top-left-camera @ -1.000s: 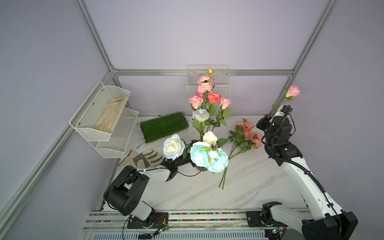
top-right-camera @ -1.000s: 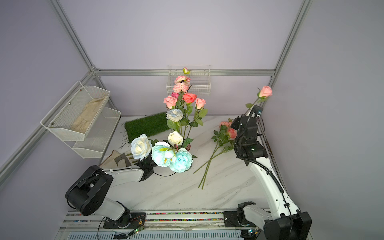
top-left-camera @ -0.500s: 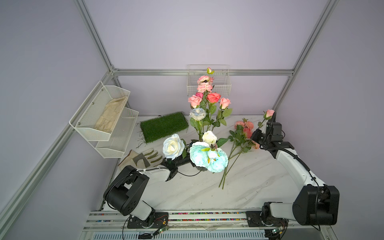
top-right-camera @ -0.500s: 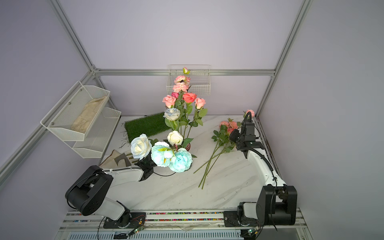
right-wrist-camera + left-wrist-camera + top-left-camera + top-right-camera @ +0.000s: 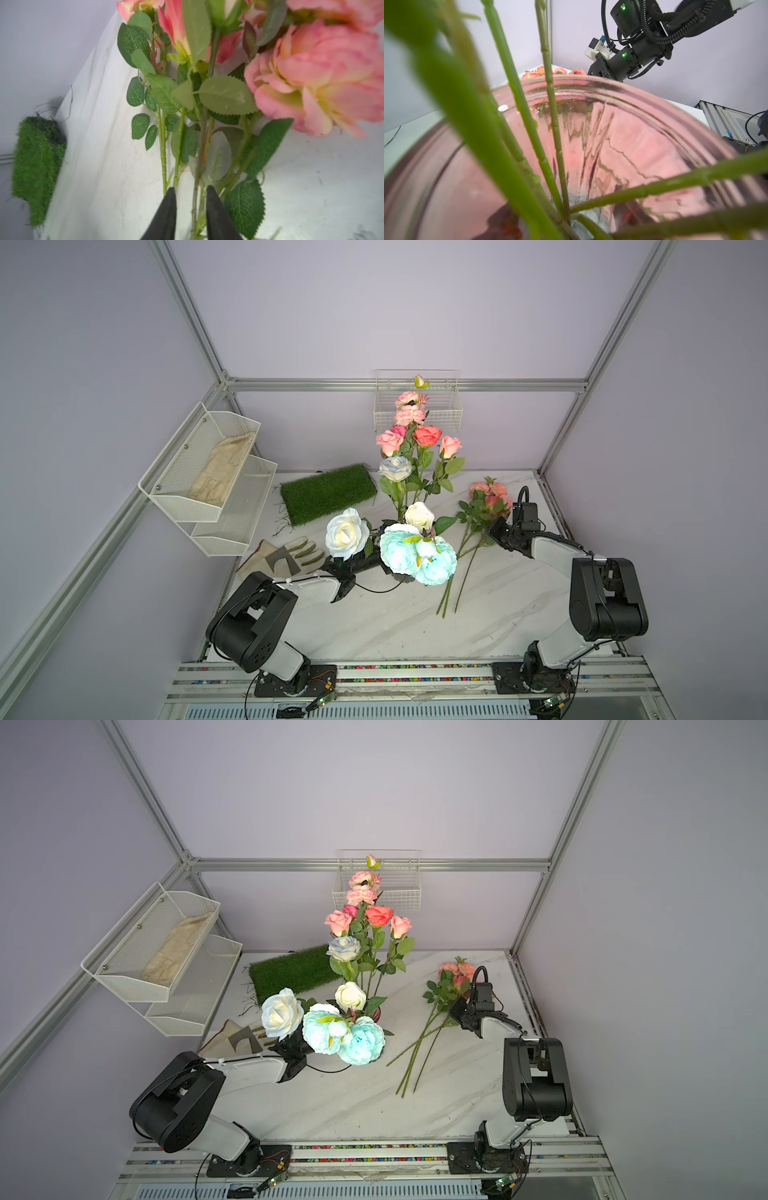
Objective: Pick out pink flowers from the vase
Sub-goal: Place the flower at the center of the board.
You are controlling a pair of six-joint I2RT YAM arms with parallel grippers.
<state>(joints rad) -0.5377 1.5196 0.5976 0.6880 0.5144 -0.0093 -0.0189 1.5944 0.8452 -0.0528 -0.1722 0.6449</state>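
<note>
The pink flowers [image 5: 415, 439] in the vase [image 5: 633, 135] look light but top-heavy, w/ stiff wiry stems, so they are best pinched low, just above the vase rim. The left gripper [image 5: 365, 563] seems clamped on the vase. The right gripper [image 5: 190, 187], well off to the vase's side, is slightly parted around loose stems [image 5: 199, 166], apparently pinching nothing.

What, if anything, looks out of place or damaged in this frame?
Nothing looks spilled or broken. Two minor oddities: a work glove lies loose on the table beside the left arm, and dark stray fibres trail from the grass mat. The pink flowers laid on the table lie together, not scattered.
</note>
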